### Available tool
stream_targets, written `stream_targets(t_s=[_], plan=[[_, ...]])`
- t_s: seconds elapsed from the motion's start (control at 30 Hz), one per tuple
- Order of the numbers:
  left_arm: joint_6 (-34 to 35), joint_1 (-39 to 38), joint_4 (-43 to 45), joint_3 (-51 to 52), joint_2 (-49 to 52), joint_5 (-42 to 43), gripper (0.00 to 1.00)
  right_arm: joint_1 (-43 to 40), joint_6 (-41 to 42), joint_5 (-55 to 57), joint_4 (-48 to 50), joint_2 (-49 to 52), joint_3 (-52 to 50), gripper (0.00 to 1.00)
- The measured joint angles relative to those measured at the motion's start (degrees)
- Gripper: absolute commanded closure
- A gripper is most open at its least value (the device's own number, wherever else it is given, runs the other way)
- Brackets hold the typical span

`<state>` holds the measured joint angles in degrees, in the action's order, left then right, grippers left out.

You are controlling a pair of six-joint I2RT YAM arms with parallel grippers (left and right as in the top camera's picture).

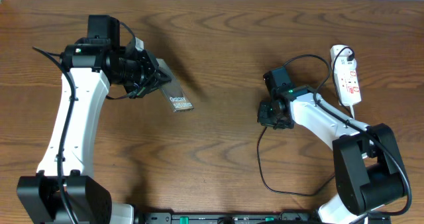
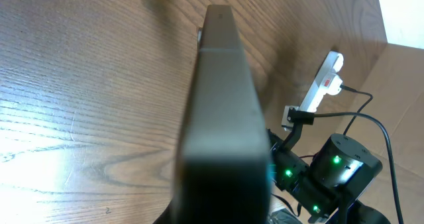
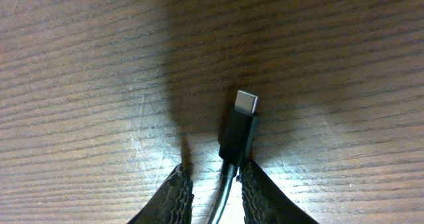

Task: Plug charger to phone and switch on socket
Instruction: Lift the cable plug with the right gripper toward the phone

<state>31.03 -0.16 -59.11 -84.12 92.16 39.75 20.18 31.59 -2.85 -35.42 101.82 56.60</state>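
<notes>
My left gripper (image 1: 154, 78) is shut on the phone (image 1: 177, 99), a bronze-grey slab with white "Galaxy" lettering, and holds it tilted above the table. In the left wrist view the phone (image 2: 222, 118) shows edge-on and hides the fingers. My right gripper (image 3: 215, 184) is open and low over the table, its fingers on either side of the charger cable. The black plug tip (image 3: 242, 121) lies just ahead of the fingers, its metal end pointing away. The cable touches the right finger only. In the overhead view the right gripper (image 1: 273, 114) is right of the phone. The white socket strip (image 1: 346, 75) lies at the far right.
The thin black charger cable (image 1: 260, 164) loops from the right gripper toward the front edge and back to the right arm's base. The socket strip also shows in the left wrist view (image 2: 324, 85), behind the right arm (image 2: 331, 171). The table is brown wood (image 1: 218, 38).
</notes>
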Motion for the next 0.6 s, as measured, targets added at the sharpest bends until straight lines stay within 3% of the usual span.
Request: stream_targets(t_s=[0.17,0.37,0.6], plan=[[0.0,0.0,0.0,0.0,0.0,0.0,0.93,0.0,0.2,0.7,0.4,0.0,0.0,0.99],[-1.3,0.0,0.5,0.0,0.0,0.0,0.93,-0.7,-1.1,-1.3,1.3,0.1,-0.1,0.99],[-6.7,0.0,8.2,0.0,0.0,7.0,0.93,-5.8,-14.2,-16.9,3.2,-5.2,-0.4,0.99]])
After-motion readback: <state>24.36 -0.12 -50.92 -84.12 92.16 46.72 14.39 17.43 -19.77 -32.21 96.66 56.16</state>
